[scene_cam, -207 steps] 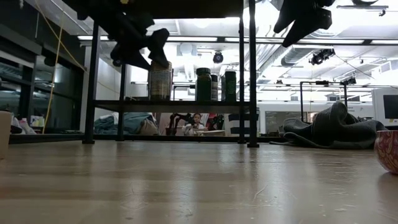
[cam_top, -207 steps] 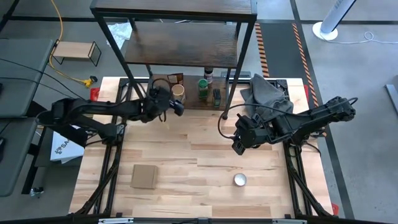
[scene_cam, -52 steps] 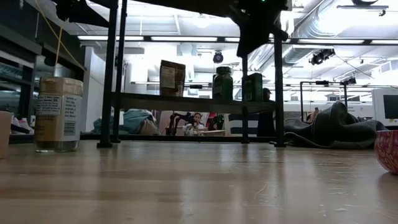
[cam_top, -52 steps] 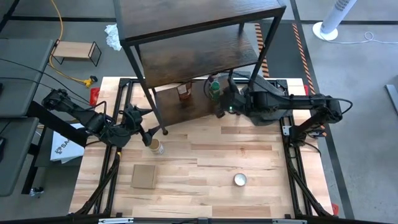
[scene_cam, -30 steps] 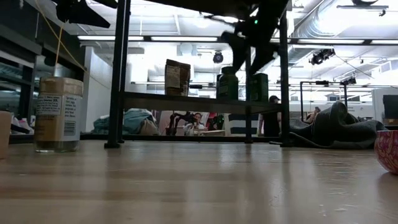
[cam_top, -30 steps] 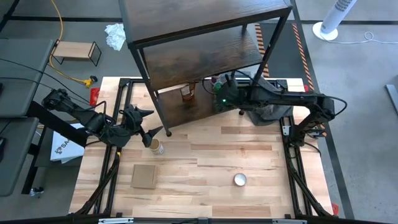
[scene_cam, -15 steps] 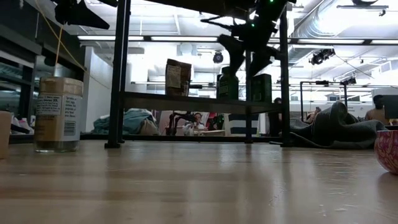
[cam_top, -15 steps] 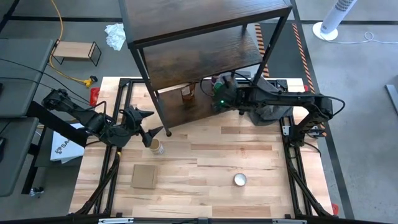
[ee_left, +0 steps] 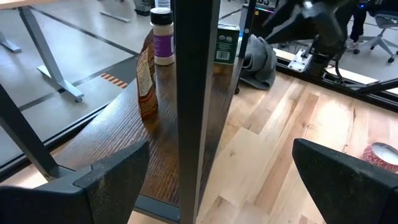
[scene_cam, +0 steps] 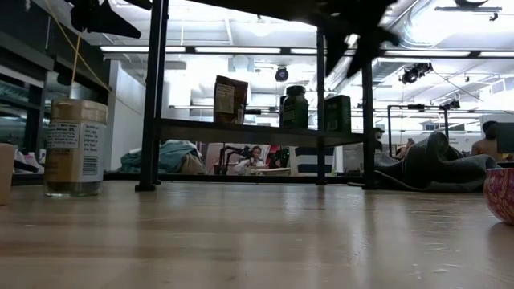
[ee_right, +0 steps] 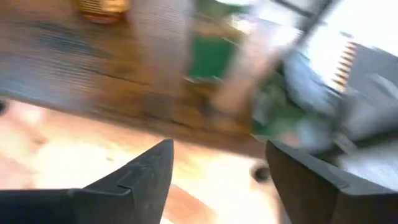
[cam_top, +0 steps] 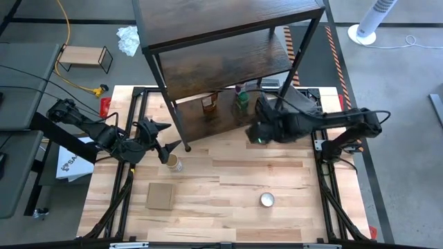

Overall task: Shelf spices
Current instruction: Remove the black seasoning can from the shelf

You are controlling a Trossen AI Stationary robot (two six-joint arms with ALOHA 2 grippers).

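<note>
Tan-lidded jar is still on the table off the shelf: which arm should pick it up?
Left. Its open gripper hovers right beside the tan-lidded jar on the table; the right gripper, now closing, is across the table by the dark wood shelf.

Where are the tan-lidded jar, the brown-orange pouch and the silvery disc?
tan-lidded jar point(scene_cam: 75, 147): low view, label on its side.
brown-orange pouch point(scene_cam: 230, 99): low view, front face.
silvery disc point(cam_top: 267, 200): high view, centre of its top.

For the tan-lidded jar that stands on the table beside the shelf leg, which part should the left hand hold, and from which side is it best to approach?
Grip the tan-lidded jar across its round body just under the lid. It stands upright, so a straight sideways grip should hold. Approach from the left hand side or from above, since the shelf leg stands close on the far side; the open table in front leaves room.
</note>
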